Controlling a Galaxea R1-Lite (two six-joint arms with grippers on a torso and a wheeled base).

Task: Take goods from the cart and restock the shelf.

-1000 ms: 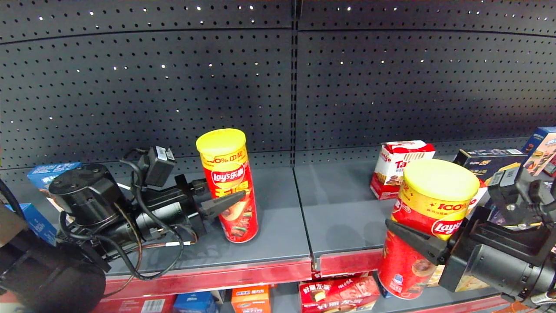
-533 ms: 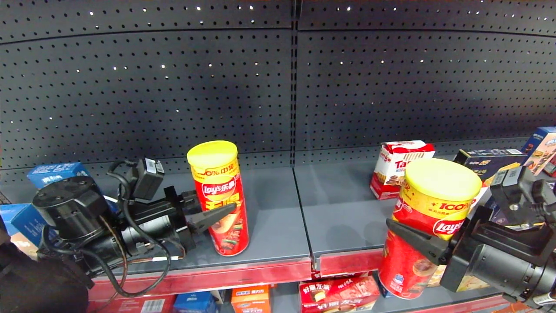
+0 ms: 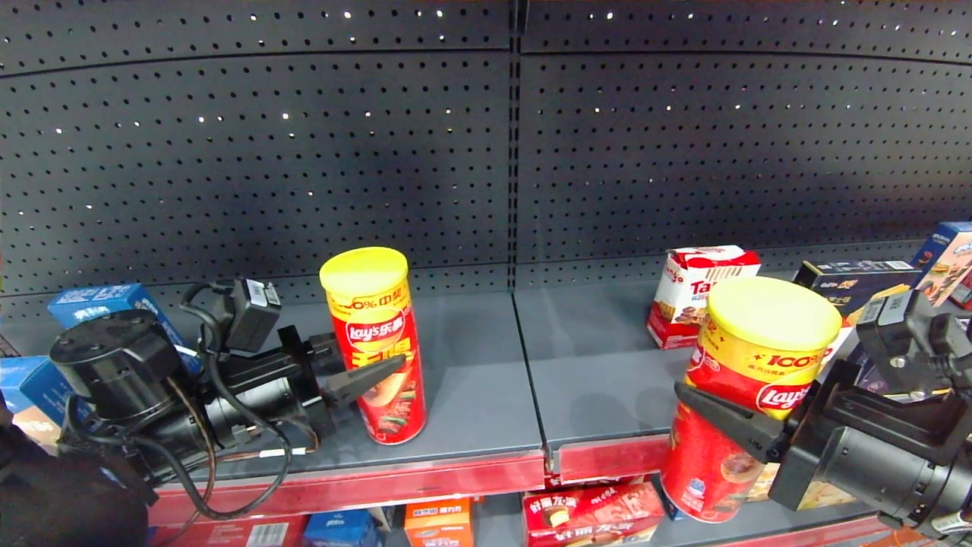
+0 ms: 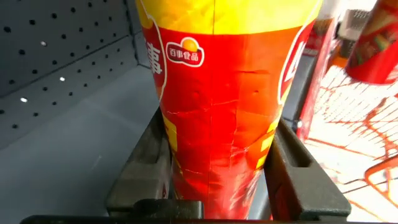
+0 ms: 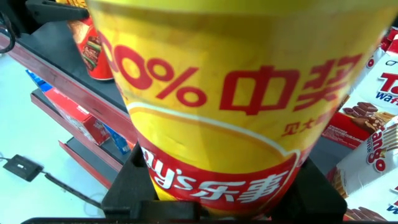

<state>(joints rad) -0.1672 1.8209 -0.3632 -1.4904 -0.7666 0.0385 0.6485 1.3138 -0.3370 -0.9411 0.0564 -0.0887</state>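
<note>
2 cans in hand: neither let go yet
Left gripper (image 3: 378, 363): clamped around the left can (image 3: 373, 334); can upright, base on or just above the shelf (image 3: 486, 380) board, near its front edge
Right gripper (image 3: 729, 406): clamped around the right can (image 3: 748, 357); can upright, out in front of the shelf's red lip, not on the board
Done, as I judge: left can all but placed
Remaining: release it; shelve the right can

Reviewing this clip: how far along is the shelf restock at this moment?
Done: nothing clearly finished yet. In hand: the left gripper is shut on a chip can that stands upright, apparently resting on the shelf, not yet released; the right gripper holds a second chip can in front of the shelf's edge. Left: release the first, place the second.
</note>
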